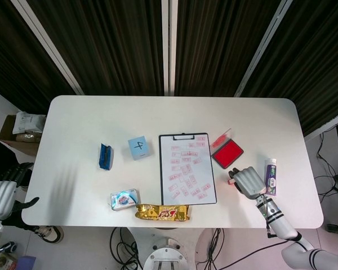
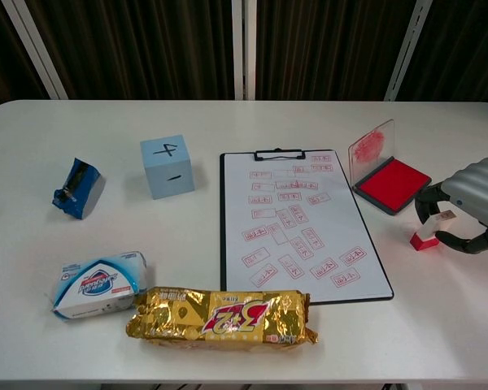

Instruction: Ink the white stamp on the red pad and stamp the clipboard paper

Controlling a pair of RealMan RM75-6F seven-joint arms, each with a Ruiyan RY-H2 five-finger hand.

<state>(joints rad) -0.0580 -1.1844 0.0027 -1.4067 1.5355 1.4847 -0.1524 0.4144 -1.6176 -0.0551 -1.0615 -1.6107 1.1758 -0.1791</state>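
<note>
The white stamp [image 2: 432, 228] with its red base stands slightly tilted on the table, right of the clipboard [image 2: 301, 223] and just in front of the open red ink pad [image 2: 393, 184]. My right hand [image 2: 469, 203] curls over it, fingers and thumb closed around its upper part. In the head view the stamp [image 1: 231, 181] peeks out at the left of the right hand [image 1: 248, 181], below the pad [image 1: 227, 153]. The clipboard paper [image 1: 187, 169] carries several red stamp marks. My left hand [image 1: 1, 196] hangs off the table's left edge, fingers apart, holding nothing.
A light blue cube [image 2: 167, 166] and a blue object [image 2: 78, 188] lie left of the clipboard. A soap pack [image 2: 99, 283] and a gold snack bag [image 2: 221, 315] sit at the front. A tube [image 1: 270, 175] lies right of my right hand.
</note>
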